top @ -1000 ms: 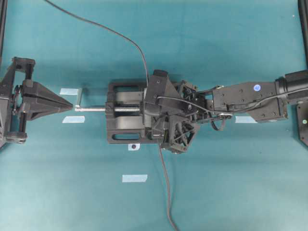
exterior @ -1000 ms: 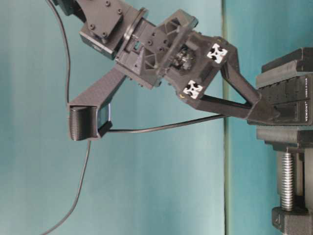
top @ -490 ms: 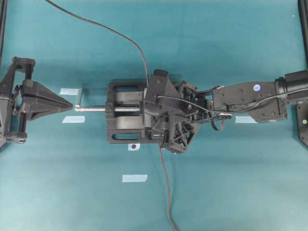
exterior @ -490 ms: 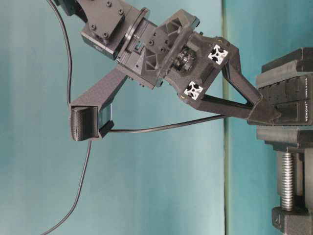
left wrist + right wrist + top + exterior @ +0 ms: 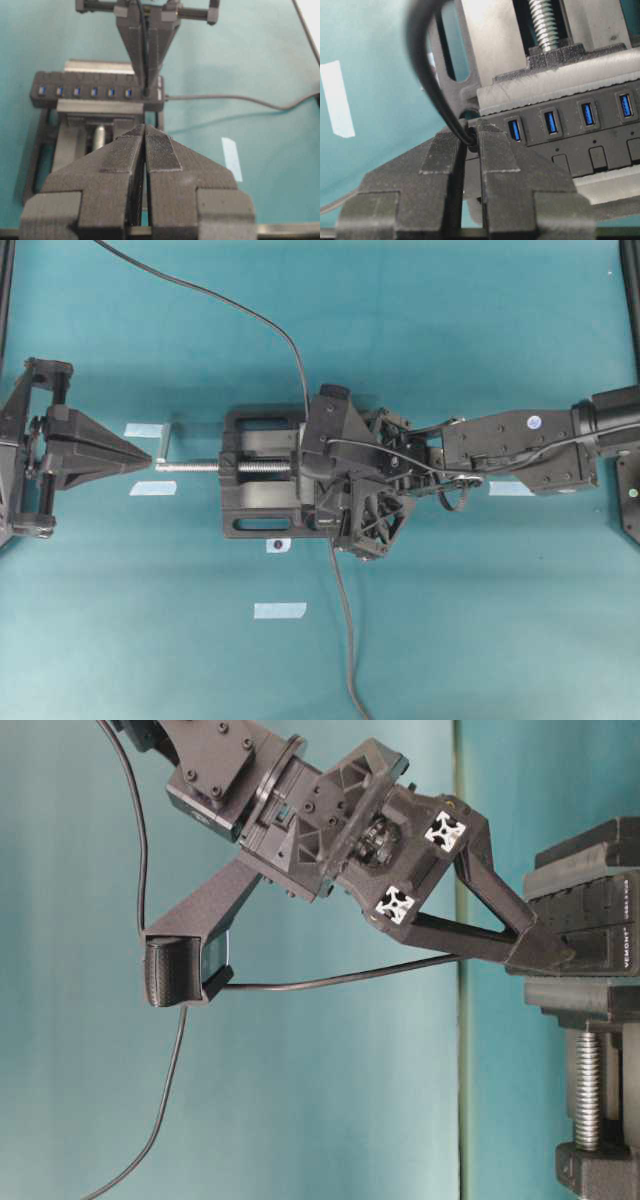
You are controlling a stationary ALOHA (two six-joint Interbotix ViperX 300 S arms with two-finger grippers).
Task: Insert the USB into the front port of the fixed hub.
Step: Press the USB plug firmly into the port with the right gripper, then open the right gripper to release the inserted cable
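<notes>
Our right claw (image 5: 470, 145) pinches the USB (image 5: 468, 134) at the fixed hub (image 5: 580, 135); it seems seated, so we let go gently.

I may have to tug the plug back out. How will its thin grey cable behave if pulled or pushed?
Likely floppy: the cable trails in loose curves over the table. It probably weighs little, sagging only gently behind the right hand. Pushing would probably bend it, not move the USB.
</notes>
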